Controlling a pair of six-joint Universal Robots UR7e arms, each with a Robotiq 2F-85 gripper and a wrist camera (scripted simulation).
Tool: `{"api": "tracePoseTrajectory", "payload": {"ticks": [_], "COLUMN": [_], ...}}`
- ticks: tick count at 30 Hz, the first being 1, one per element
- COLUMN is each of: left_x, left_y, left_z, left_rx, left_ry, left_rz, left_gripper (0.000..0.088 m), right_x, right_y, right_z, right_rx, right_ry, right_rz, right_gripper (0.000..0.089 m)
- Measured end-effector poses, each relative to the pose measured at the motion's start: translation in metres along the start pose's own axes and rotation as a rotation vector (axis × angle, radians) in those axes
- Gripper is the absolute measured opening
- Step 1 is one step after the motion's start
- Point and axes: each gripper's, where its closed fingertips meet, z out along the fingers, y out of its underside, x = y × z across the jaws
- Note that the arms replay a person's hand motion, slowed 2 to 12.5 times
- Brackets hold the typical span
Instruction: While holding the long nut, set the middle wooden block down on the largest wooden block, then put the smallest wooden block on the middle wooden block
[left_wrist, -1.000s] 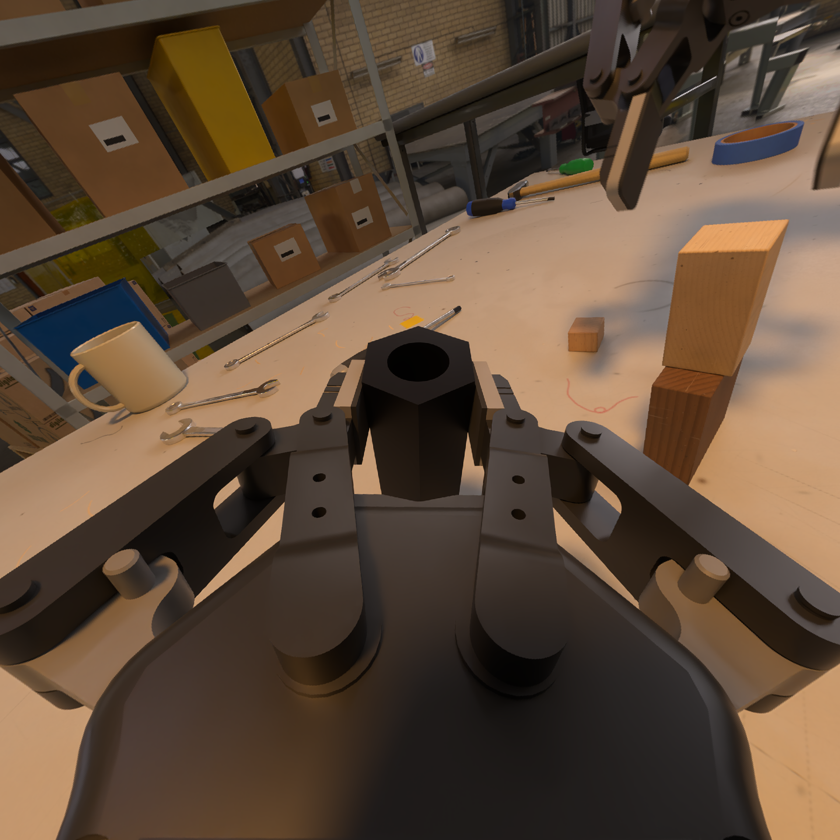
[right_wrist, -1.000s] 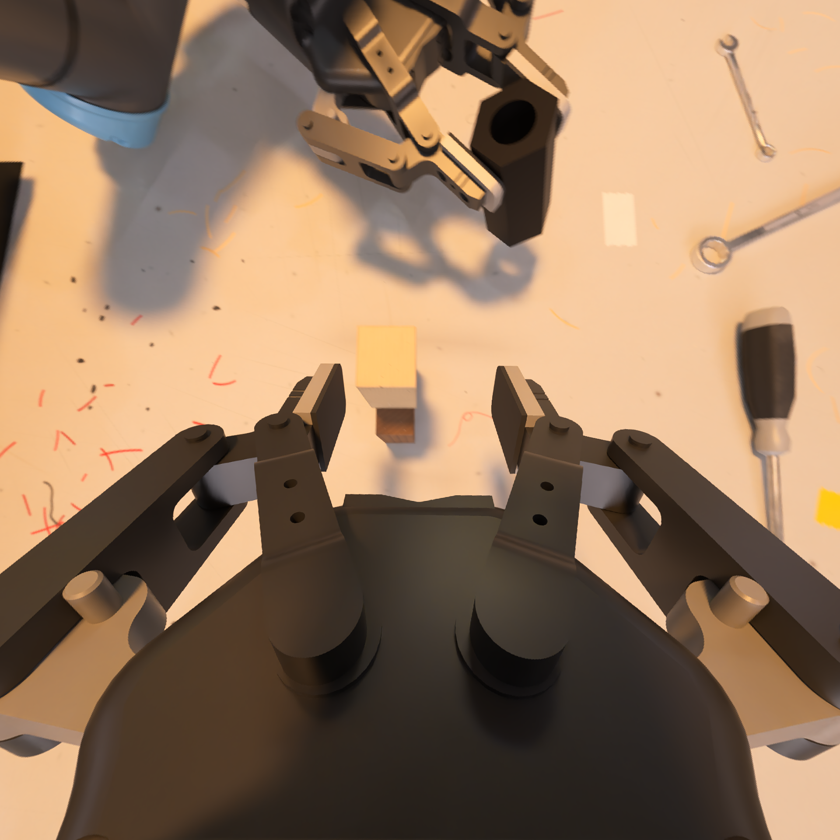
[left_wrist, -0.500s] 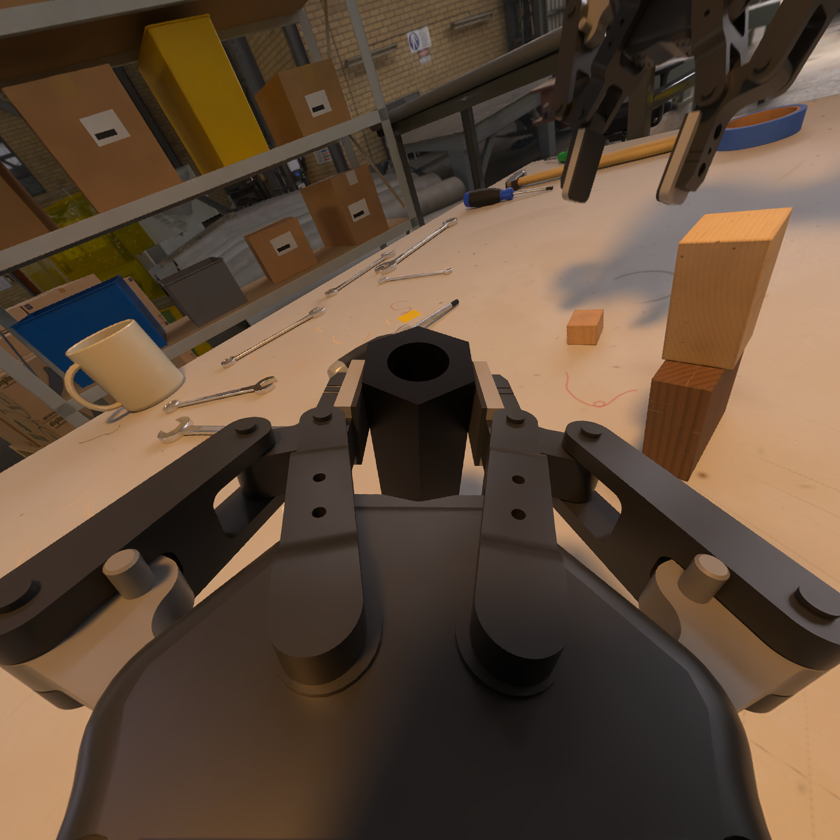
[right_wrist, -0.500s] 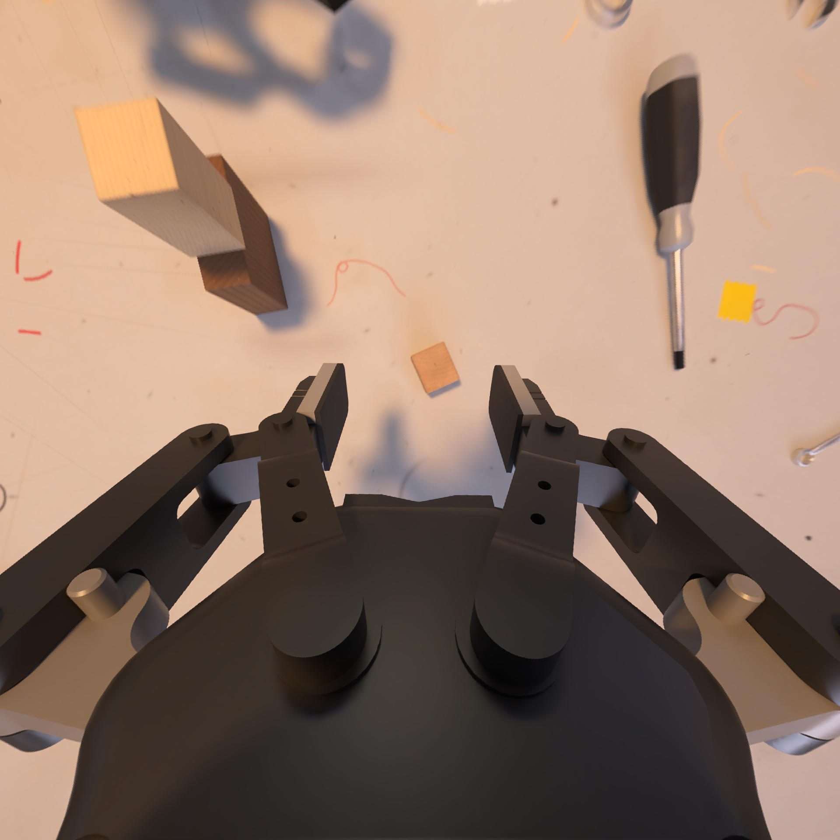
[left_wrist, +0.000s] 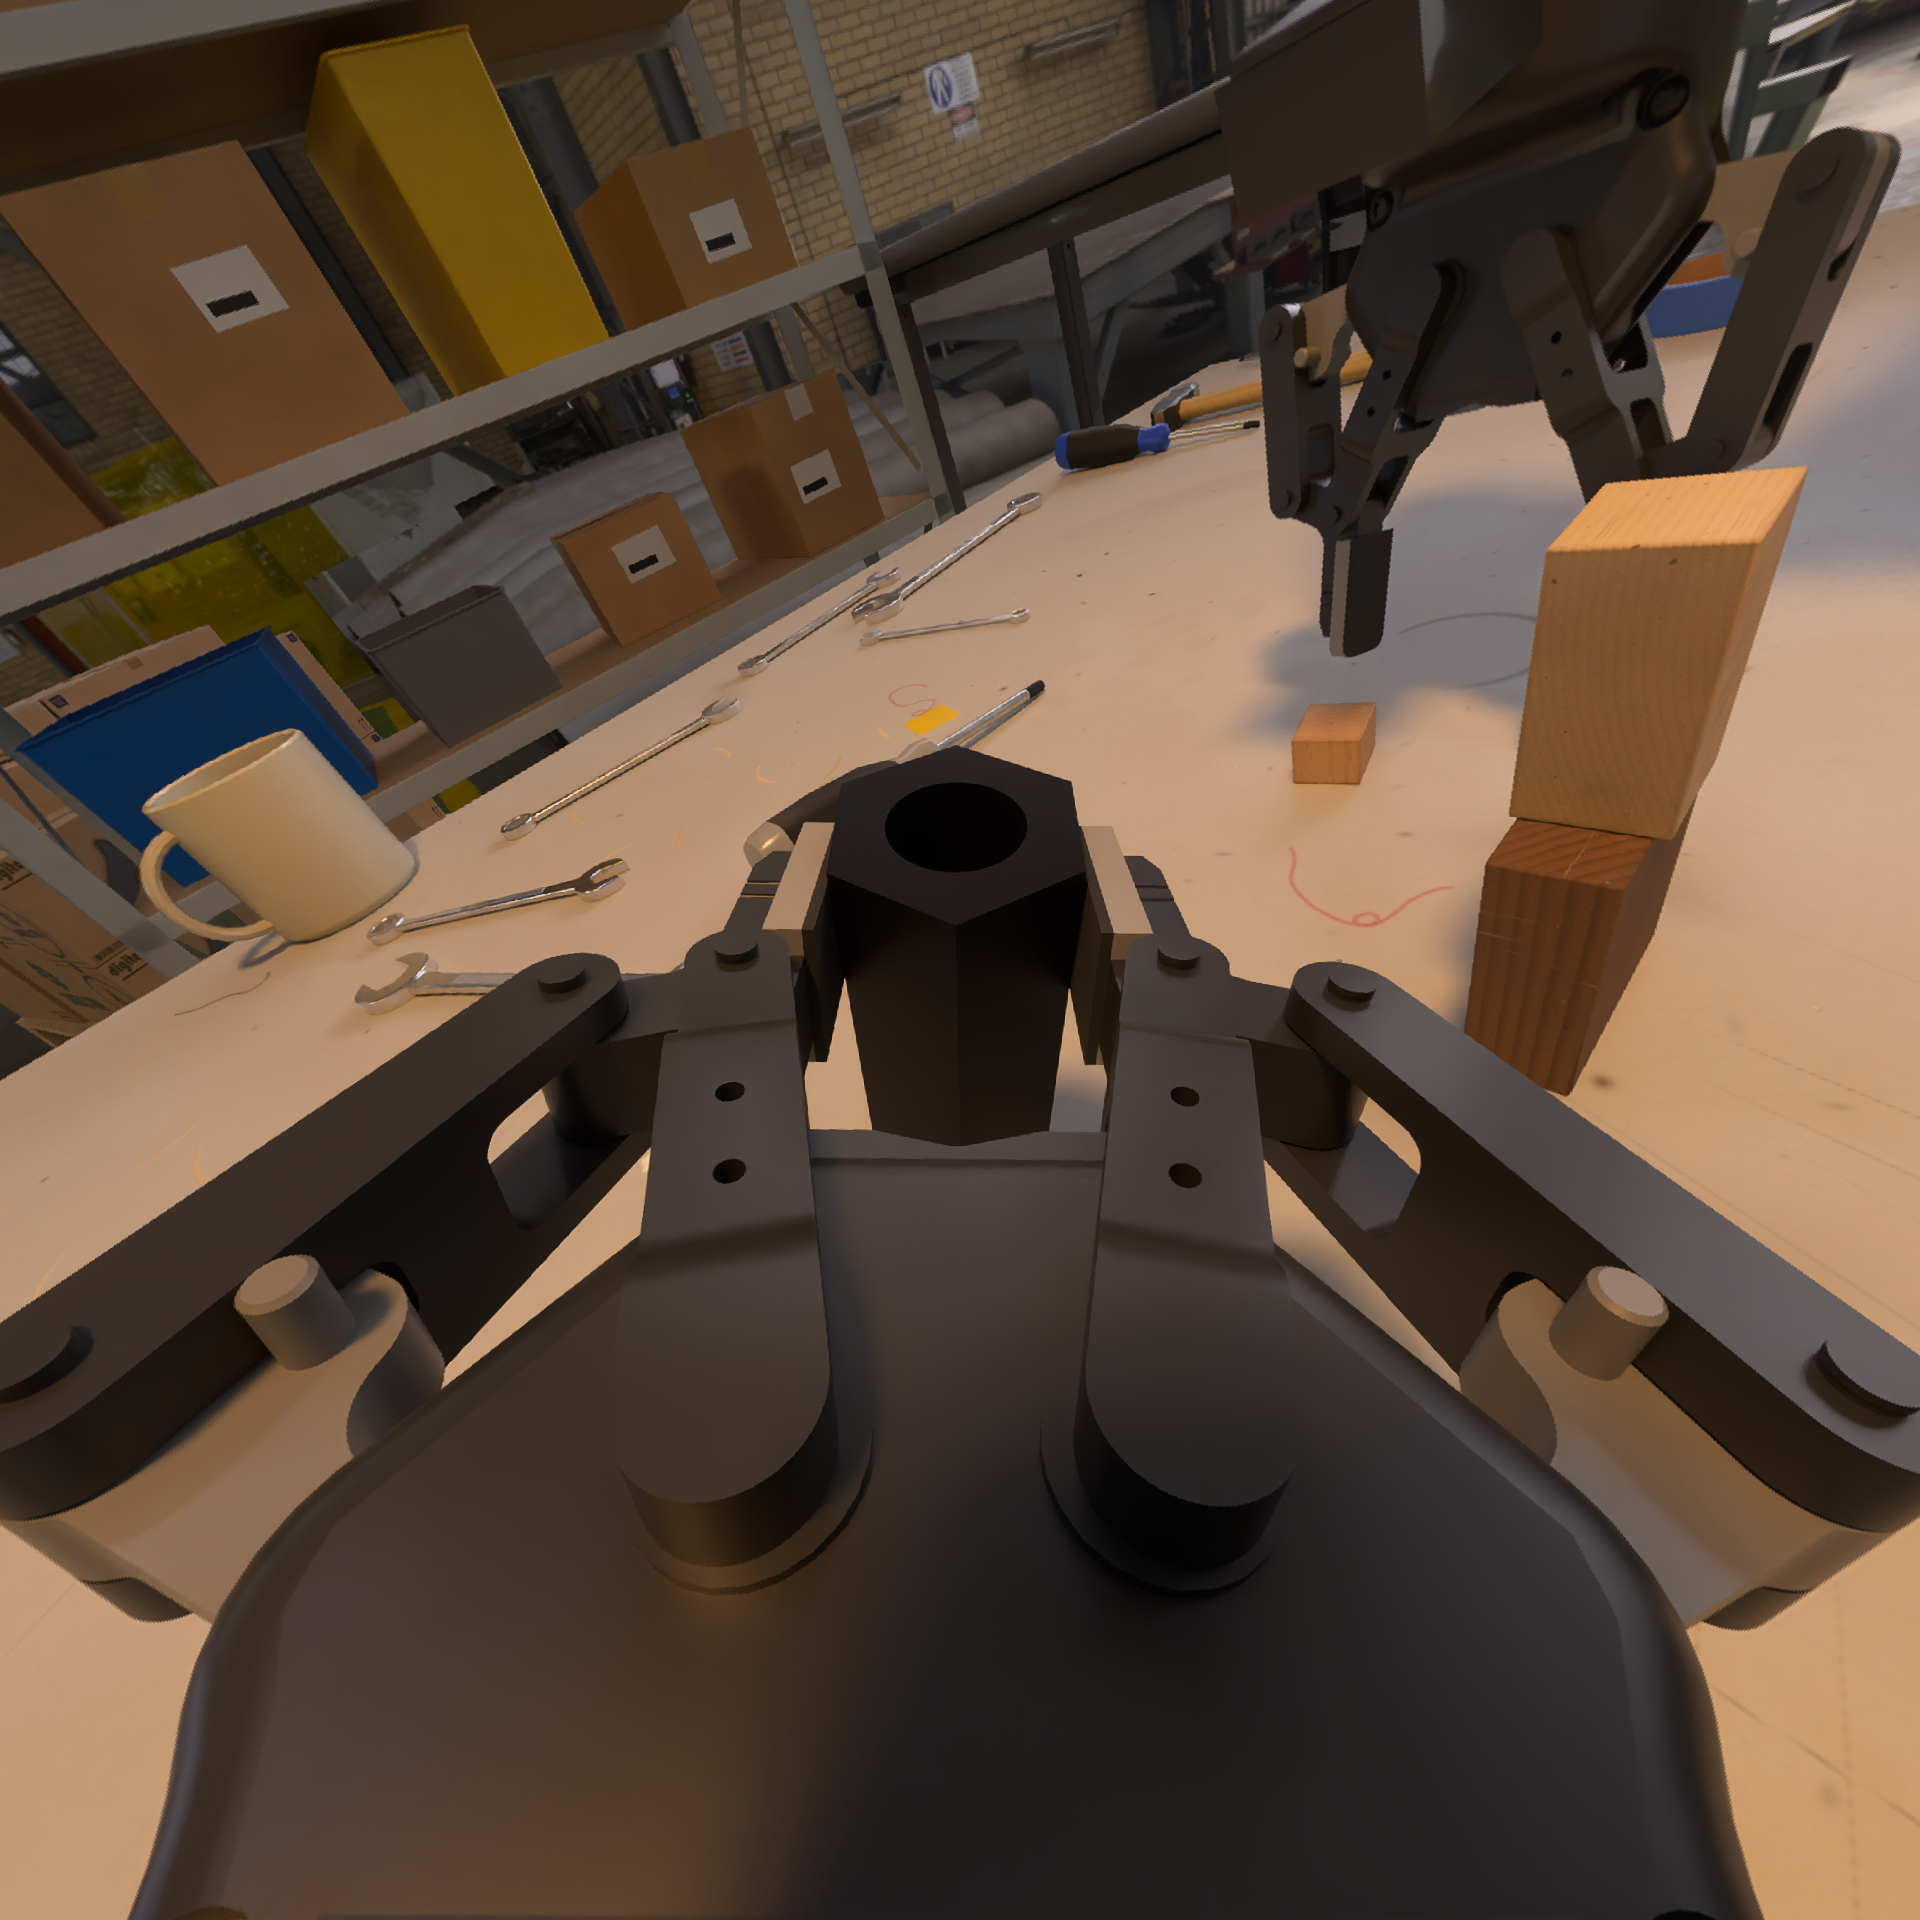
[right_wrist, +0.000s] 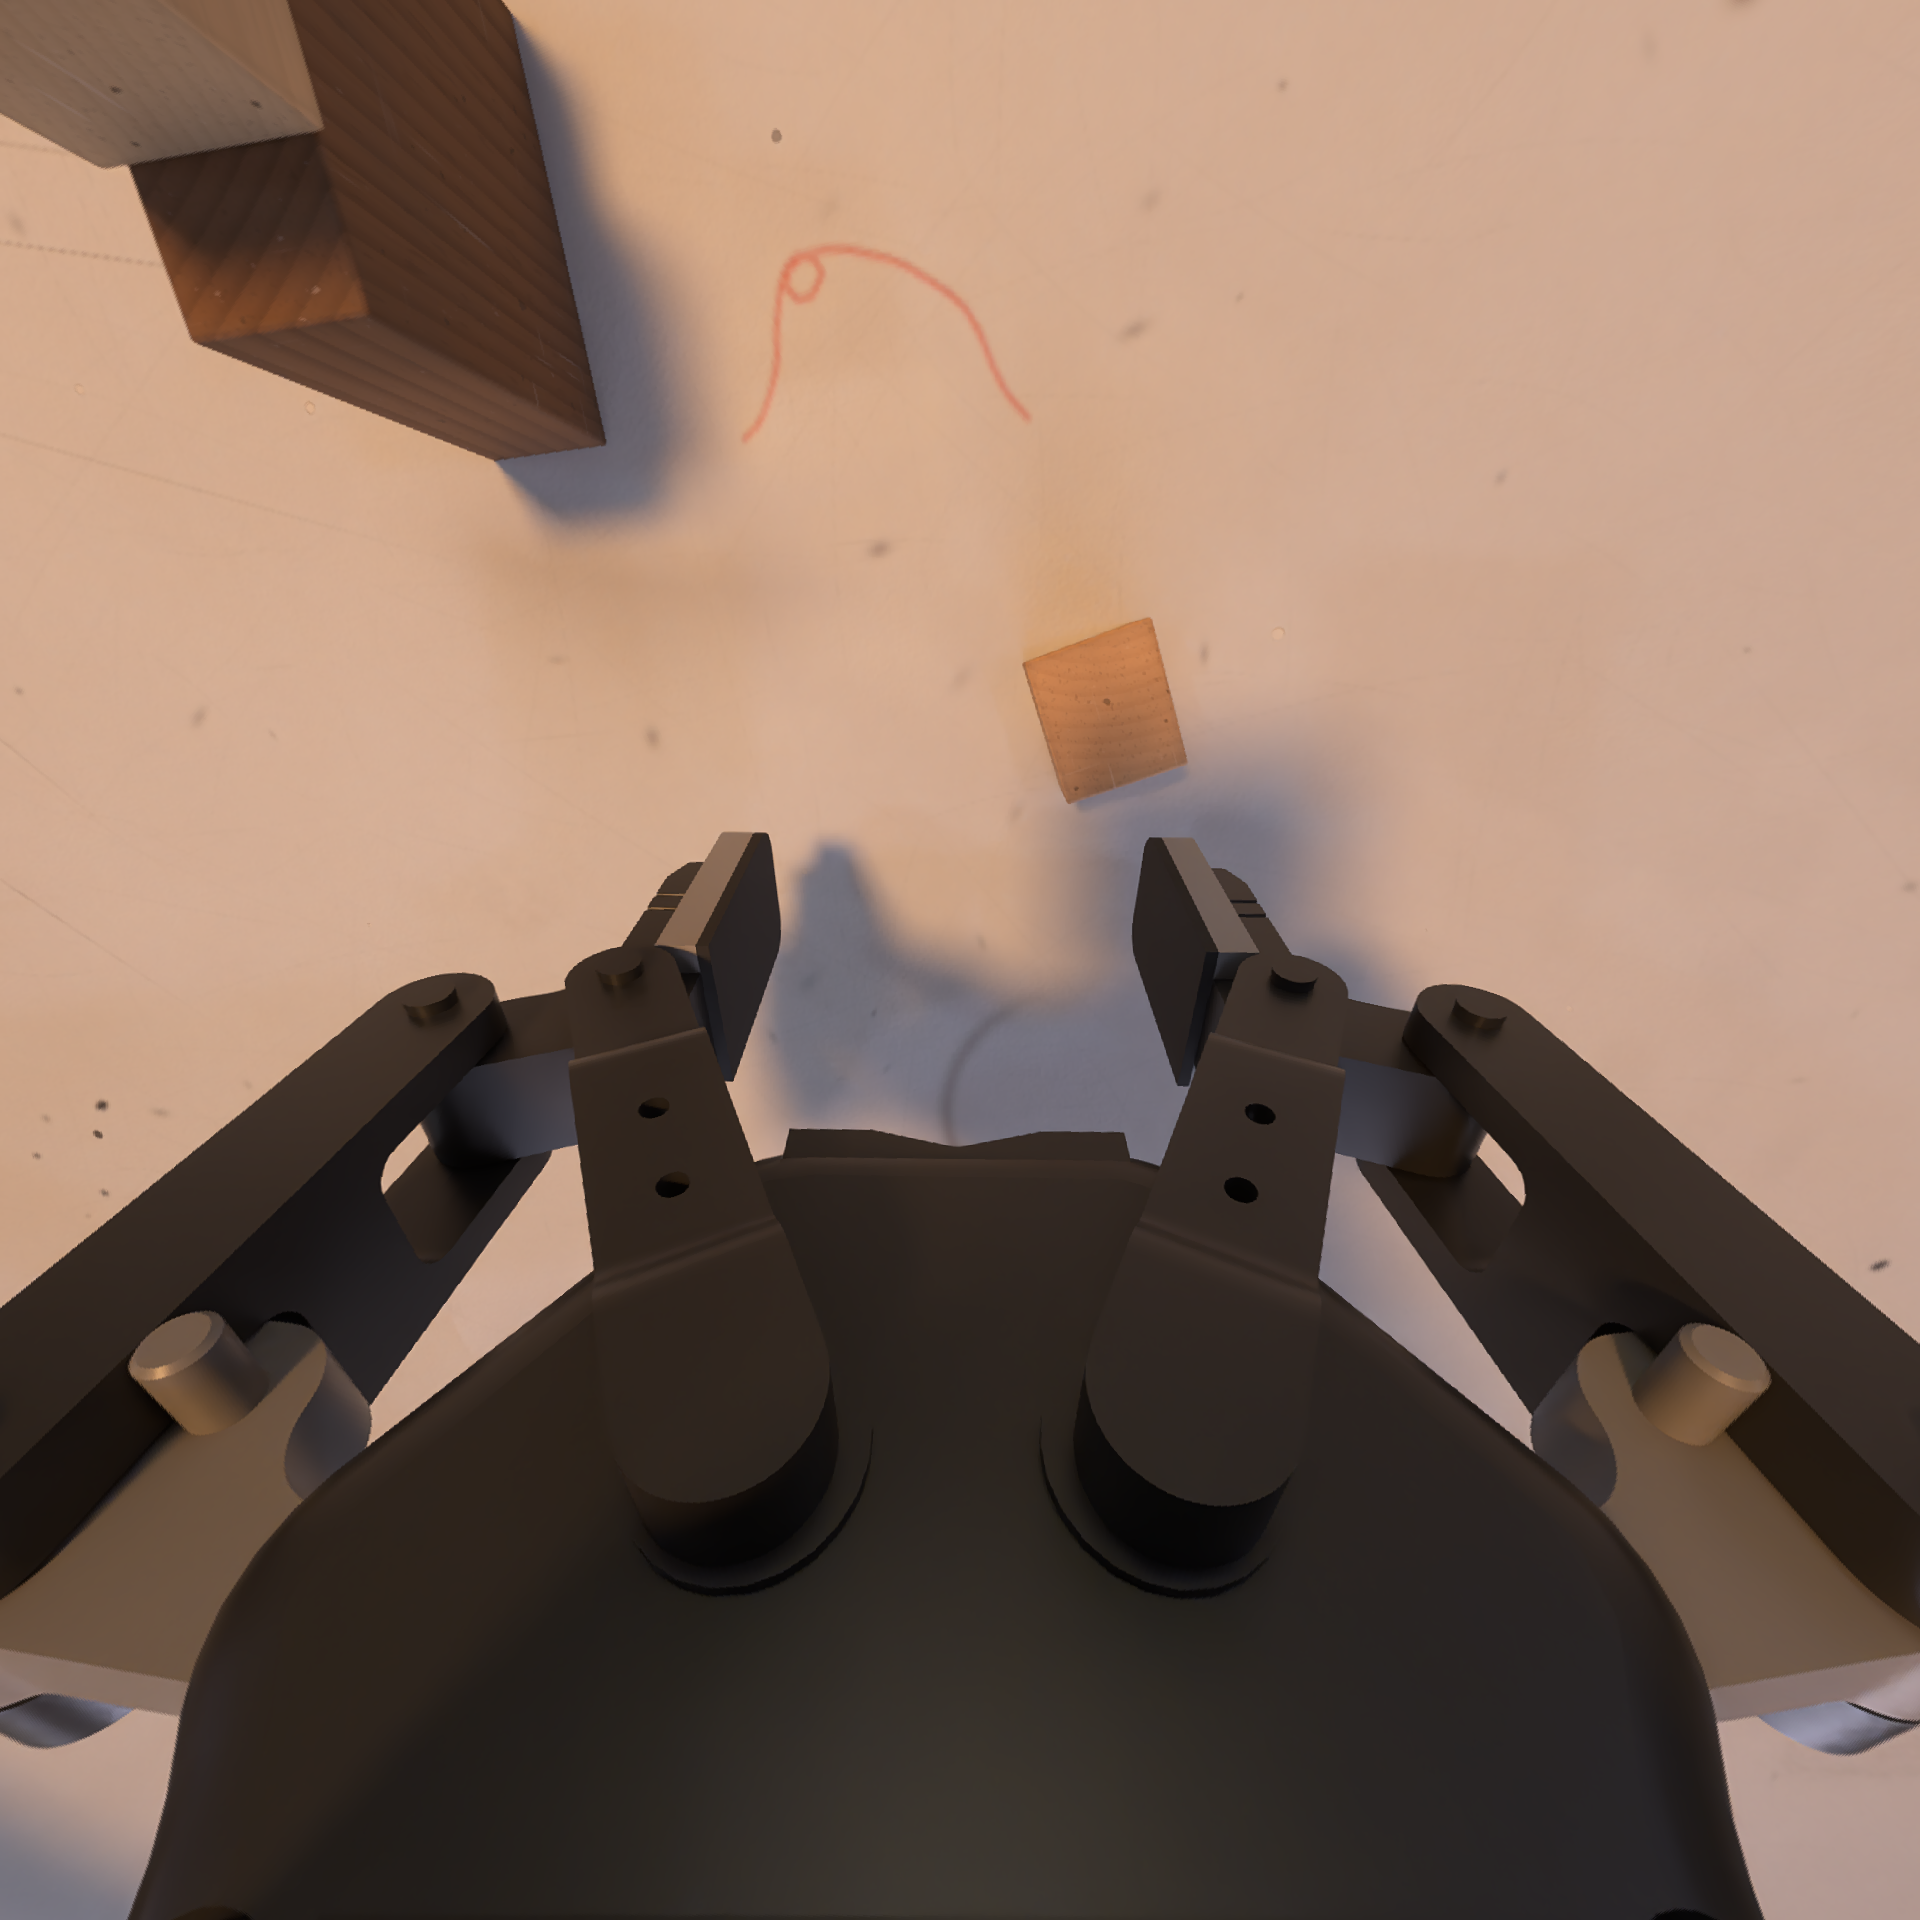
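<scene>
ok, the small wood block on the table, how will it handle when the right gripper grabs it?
The small block looks rigid with flat faces, so it should grip squarely and not roll. It is low and squat, so tipping seems unlikely. It probably weighs little: a finger of the open right gripper touching first could slide or twist it on the smooth table.

White labels with a black bar sit on the cardboard boxes (left_wrist: 197, 312) on the shelving at ten and eleven o'clock in the left wrist view, but the printing on them is too small to read. A sign (left_wrist: 951, 88) with a blue round mark hangs on the brick wall at twelve o'clock; its lettering is not legible either. A carton (left_wrist: 62, 945) at nine o'clock carries cut-off printing. The right wrist view shows no writing.
</scene>
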Motion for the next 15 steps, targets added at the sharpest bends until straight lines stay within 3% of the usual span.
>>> {"api": "tracePoseTrajectory", "payload": {"ticks": [8,15], "left_x": [0.0,0.001], "left_y": [0.0,0.0], "left_z": [0.0,0.0], "left_rx": [-0.001,-0.002], "left_ry": [0.004,0.006], "left_rz": [-0.001,-0.002], "left_gripper": [0.0366,0.0366], "right_x": [-0.001,0.011], "right_y": [-0.001,-0.004], "right_z": [0.012,0.017], "right_rx": [-0.018,-0.02], "right_ry": [-0.013,0.048], "right_rz": [-0.006,0.011], "right_gripper": [0.0592,0.0564]}}
